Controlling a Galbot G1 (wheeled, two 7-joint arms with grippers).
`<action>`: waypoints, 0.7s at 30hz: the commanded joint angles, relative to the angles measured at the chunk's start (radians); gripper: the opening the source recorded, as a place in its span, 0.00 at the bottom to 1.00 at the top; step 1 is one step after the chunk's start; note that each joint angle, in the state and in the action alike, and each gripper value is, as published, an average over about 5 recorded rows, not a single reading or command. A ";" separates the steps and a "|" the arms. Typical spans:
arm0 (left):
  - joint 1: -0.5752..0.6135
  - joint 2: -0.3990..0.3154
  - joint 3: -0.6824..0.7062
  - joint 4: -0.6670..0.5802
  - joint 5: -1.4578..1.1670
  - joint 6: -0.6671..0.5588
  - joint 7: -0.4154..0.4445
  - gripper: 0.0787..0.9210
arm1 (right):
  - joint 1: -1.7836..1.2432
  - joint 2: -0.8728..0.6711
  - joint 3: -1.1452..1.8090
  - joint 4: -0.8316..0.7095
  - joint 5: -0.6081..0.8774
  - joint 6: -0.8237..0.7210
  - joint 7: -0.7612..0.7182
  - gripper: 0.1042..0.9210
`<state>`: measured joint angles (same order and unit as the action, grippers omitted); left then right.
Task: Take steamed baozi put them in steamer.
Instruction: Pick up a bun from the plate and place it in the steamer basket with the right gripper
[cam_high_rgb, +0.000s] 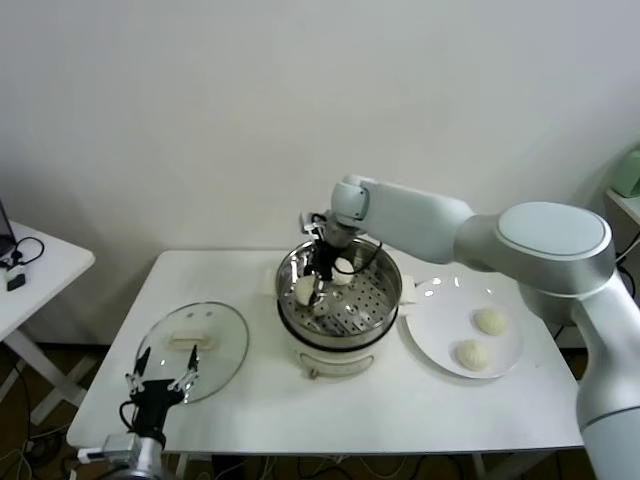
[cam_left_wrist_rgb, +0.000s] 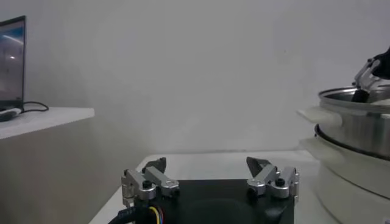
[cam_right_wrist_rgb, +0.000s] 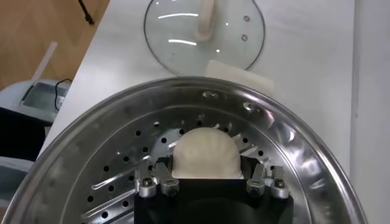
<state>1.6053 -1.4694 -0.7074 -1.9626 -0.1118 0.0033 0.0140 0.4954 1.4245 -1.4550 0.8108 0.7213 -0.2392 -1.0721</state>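
Observation:
The shiny steamer (cam_high_rgb: 392, 291) stands mid-table on its white base. My right gripper (cam_high_rgb: 318, 284) reaches down into it, shut on a cream-white baozi (cam_high_rgb: 305, 290) held low over the perforated bottom. The right wrist view shows that baozi (cam_right_wrist_rgb: 205, 155) between the fingers (cam_right_wrist_rgb: 163, 170), inside the steamer's wall (cam_right_wrist_rgb: 292, 140). Another baozi (cam_high_rgb: 343, 266) lies in the basket beside the gripper. Two more baozi (cam_high_rgb: 490, 320) (cam_high_rgb: 472, 354) sit on the white plate (cam_high_rgb: 440, 305) to the right. My left gripper (cam_high_rgb: 162, 380) waits open and empty at the table's front left corner.
A round glass lid (cam_high_rgb: 195, 345) lies flat on the table left of the steamer, just beyond the left gripper (cam_left_wrist_rgb: 207, 167). A small side table (cam_high_rgb: 45, 265) with cables stands at the far left. The steamer (cam_left_wrist_rgb: 359, 122) rises to that gripper's right.

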 joint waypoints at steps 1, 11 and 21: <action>-0.002 0.002 0.000 0.001 -0.001 0.002 -0.001 0.88 | -0.007 -0.004 -0.002 0.010 -0.021 0.002 0.000 0.73; -0.005 0.000 0.001 0.004 0.001 0.002 -0.001 0.88 | -0.004 -0.007 0.000 0.015 -0.022 0.015 0.013 0.86; -0.006 0.003 0.000 0.003 -0.004 0.004 -0.002 0.88 | 0.122 -0.104 -0.026 0.170 0.014 0.024 -0.021 0.88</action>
<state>1.6001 -1.4692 -0.7072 -1.9581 -0.1119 0.0050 0.0124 0.5201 1.3941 -1.4611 0.8592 0.7083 -0.2180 -1.0724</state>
